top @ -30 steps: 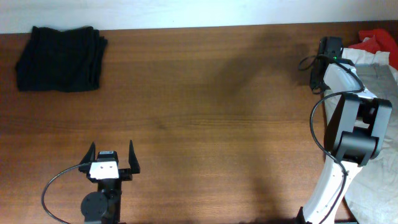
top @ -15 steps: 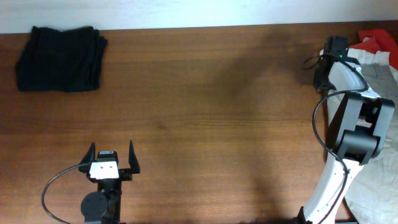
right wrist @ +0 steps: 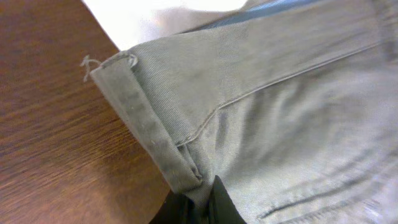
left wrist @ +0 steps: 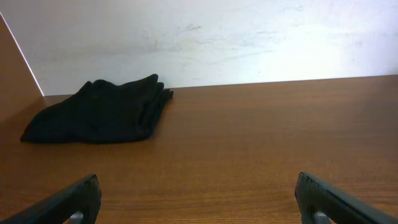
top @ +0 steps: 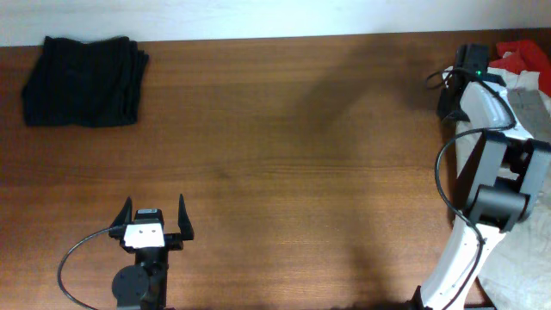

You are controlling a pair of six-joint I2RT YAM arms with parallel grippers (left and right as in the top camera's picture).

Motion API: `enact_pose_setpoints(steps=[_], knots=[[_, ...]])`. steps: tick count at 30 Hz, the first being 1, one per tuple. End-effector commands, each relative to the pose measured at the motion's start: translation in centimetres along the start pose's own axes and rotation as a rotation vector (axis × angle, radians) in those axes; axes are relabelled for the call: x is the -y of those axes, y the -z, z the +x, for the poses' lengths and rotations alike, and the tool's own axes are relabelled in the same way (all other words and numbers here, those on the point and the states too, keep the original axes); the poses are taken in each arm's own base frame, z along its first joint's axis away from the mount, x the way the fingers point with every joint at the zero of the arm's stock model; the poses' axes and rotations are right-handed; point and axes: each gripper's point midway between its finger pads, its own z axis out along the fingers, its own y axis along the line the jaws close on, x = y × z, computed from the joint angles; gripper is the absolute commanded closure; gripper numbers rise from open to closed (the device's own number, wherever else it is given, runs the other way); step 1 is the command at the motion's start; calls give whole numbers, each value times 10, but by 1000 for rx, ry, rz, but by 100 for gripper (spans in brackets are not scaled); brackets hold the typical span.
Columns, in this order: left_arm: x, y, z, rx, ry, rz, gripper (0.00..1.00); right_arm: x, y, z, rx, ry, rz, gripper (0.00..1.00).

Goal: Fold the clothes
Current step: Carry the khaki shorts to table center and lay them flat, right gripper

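Khaki shorts (right wrist: 280, 112) fill the right wrist view, and my right gripper (right wrist: 200, 202) is shut on their hemmed corner. From overhead the shorts (top: 535, 108) lie at the table's right edge under my right arm (top: 486, 112), with a red garment (top: 522, 53) behind them. A folded black garment (top: 82, 69) sits at the far left corner; it also shows in the left wrist view as the black garment (left wrist: 99, 113). My left gripper (top: 155, 220) rests near the front left, open and holding nothing, as the left gripper (left wrist: 198, 190) shows up close.
A white cloth (right wrist: 155, 15) lies just beyond the shorts' corner. More pale cloth (top: 521, 258) spreads at the front right beside the right arm's base. Bare wooden table (top: 301, 172) lies between the two arms, and a white wall (left wrist: 217, 37) stands behind it.
My right arm has shifted a little right and toward the back, and its gripper has closed on the shorts' hem. The left arm has not moved.
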Motion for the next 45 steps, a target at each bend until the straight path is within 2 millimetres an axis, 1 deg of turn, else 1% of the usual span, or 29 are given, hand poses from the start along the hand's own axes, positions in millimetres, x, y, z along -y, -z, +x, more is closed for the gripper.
enact_pose_setpoints(steps=[1, 3, 4, 6, 8, 9, 11, 13, 16, 17, 18, 20, 21, 22, 24, 26, 27, 29, 31, 32, 33, 35, 37, 38, 40, 41, 42, 43, 45], knots=[[2, 0, 1, -1, -16, 10, 0, 34, 85, -53, 201, -104, -11, 96], [2, 0, 1, 0, -16, 10, 0, 44, 110, -59, 241, -141, -15, 96], [2, 0, 1, 0, -16, 10, 0, 44, 120, -61, 256, -147, -36, 96], [2, 0, 1, 0, -16, 10, 0, 38, 142, -65, 290, -143, -88, 96], [2, 0, 1, -1, -16, 10, 0, 26, 155, -67, 310, -124, -126, 96], [2, 0, 1, -1, -16, 10, 1, 18, 158, -66, 309, -111, -141, 96], [2, 0, 1, -1, -16, 10, 1, -12, 166, -63, 307, -66, -225, 96], [2, 0, 1, -1, -16, 10, 1, -57, 183, -62, 323, -4, -352, 96], [2, 0, 1, -1, -16, 10, 1, -134, 219, -58, 360, 49, -556, 96], [2, 0, 1, 0, -16, 10, 1, -163, 232, -53, 367, 71, -622, 96], [2, 0, 1, 0, -16, 10, 1, -186, 243, -47, 369, 86, -670, 96], [2, 0, 1, -1, -16, 10, 1, -251, 263, -23, 359, 151, -761, 96], [2, 0, 1, -1, -16, 10, 0, -277, 270, -8, 346, 186, -793, 96], [2, 0, 1, 0, -16, 10, 1, -312, 279, 16, 316, 221, -836, 96], [2, 0, 1, 0, -16, 10, 1, -351, 290, 47, 278, 279, -894, 96], [2, 0, 1, 0, -16, 10, 0, -391, 303, 90, 218, 341, -955, 96], [2, 0, 1, 0, -16, 10, 1, -415, 314, 121, 176, 390, -1002, 96], [2, 0, 1, 0, -16, 10, 0, -446, 339, 173, 126, 483, -1075, 96], [2, 0, 1, -1, -16, 10, 0, -460, 359, 200, 124, 531, -1109, 96], [2, 0, 1, 0, -16, 10, 1, -472, 381, 222, 129, 573, -1170, 96], [2, 0, 1, -1, -16, 10, 1, -480, 397, 237, 127, 584, -1209, 96], [2, 0, 1, 0, -16, 10, 0, -486, 409, 249, 137, 605, -1233, 91], [2, 0, 1, 0, -16, 10, 1, -485, 410, 252, 128, 611, -1238, 91], [2, 0, 1, -1, -16, 10, 1, -484, 411, 252, 123, 619, -1251, 86], [2, 0, 1, 0, -16, 10, 1, -479, 416, 251, 96, 632, -1289, 83], [2, 0, 1, -1, -16, 10, 1, -477, 416, 248, 93, 629, -1289, 76], [2, 0, 1, 0, -16, 10, 1, -470, 416, 240, 95, 626, -1279, 50], [2, 0, 1, 0, -16, 10, 1, -460, 419, 232, 103, 650, -1281, 46], [2, 0, 1, 0, -16, 10, 1, -442, 422, 215, 93, 630, -1257, 41]])
